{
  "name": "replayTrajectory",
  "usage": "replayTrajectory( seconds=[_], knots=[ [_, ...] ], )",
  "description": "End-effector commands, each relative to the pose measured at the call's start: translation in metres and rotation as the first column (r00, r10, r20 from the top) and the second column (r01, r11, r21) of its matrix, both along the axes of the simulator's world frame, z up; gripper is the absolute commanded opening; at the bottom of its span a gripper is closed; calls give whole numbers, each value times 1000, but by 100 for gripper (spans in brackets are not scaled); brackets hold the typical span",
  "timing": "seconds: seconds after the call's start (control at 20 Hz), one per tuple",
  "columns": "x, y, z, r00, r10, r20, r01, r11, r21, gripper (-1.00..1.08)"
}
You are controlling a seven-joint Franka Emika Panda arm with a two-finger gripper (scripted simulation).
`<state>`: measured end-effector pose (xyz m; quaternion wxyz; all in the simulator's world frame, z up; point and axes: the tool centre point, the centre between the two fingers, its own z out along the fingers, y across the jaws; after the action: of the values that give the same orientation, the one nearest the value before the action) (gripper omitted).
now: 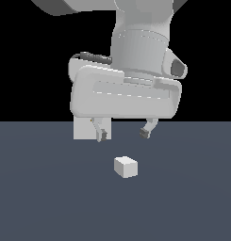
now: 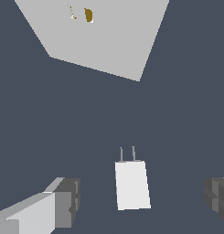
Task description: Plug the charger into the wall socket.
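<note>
Charger (image 1: 126, 166) first, nearest in the exterior view: we are seeing one small off-white block lying on the dark grey-blue floor (image 1: 41, 202), apart from everything else. In the wrist view the charger (image 2: 131, 184) is showing two thin grey prongs (image 2: 127, 153) at one end, and they are pointing toward the wall socket (image 2: 104, 41).

Above and just behind the charger, we are looking at one gripper (image 1: 123, 134) hanging from the single white arm (image 1: 140, 42). Its two fingers are spread wide and are holding nothing; the dark fingertips (image 1: 103, 136) are hovering clear of the floor, and the charger is sitting below the gap between them without touching either. The wrist view is showing the same two pads (image 2: 67, 201) flanking the charger on both sides.

Farthest back, we are seeing one wall socket (image 1: 84, 128), a pale upright square partly hidden behind the gripper body. Two small yellowish holes (image 2: 88, 15) are marking its face. Charger and socket are standing well apart.
</note>
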<state>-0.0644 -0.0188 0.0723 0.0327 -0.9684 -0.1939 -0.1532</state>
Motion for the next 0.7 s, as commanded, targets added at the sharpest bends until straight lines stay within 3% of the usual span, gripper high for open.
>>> replayTrajectory(
  seconds=[0.0, 0.65],
  knots=[
    [-1, 0, -3, 1000, 18, 16, -18, 1000, 5, 100],
    [-3, -1, -10, 998, 46, 38, -46, 999, 12, 100]
  ],
)
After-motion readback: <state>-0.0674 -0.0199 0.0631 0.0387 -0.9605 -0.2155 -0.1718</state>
